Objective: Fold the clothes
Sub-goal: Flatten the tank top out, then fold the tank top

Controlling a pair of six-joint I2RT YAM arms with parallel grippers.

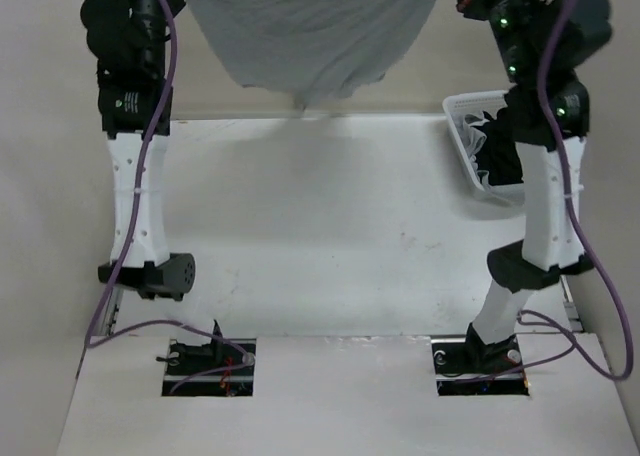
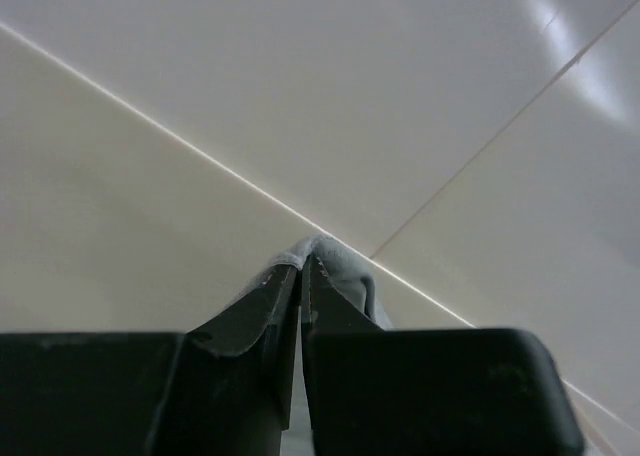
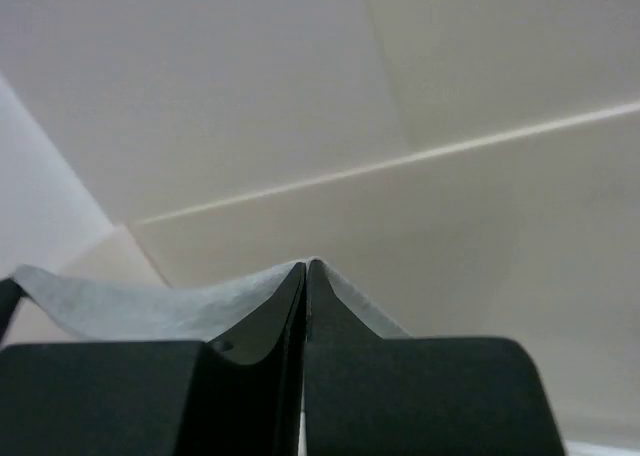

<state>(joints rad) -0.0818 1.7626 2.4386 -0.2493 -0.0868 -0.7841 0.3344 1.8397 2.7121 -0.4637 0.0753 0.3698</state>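
White bench (image 1: 320, 226), scuffed, boxed in by cream walls. Both arms were mounted in dark cut-outs at the near edge.

- Light-grey garment (image 1: 310, 36): hung spread between the two arms at the top of the overhead view, above the far side of the bench. Fabric was thin and sagged in a broad curve. Its lowest point dangled close to the bench's far edge; contact there could not be judged.
- Left arm (image 1: 135, 196): reared upright on the left side with a purple cable (image 1: 168, 76) trailing down it. The hand itself was cut off by the top of the overhead view.
- Left hand (image 2: 302, 266), wrist view: fingers pressed together, with a bunched fold of grey cloth pinched at the tips and spilling over to the right of them. Pale seamed panels behind.
- Right arm (image 1: 545, 206): upright on the right side, green lights showing on its upper joints.
- Right hand (image 3: 304, 268), wrist view: fingers closed tight on an edge of the same cloth, which draped off both sides and ran out in a long strip to the left.
- White slatted basket (image 1: 462, 146): stood at the bench's right side, partly behind the right arm. Dark clothing (image 1: 495, 146) lay heaped in it.
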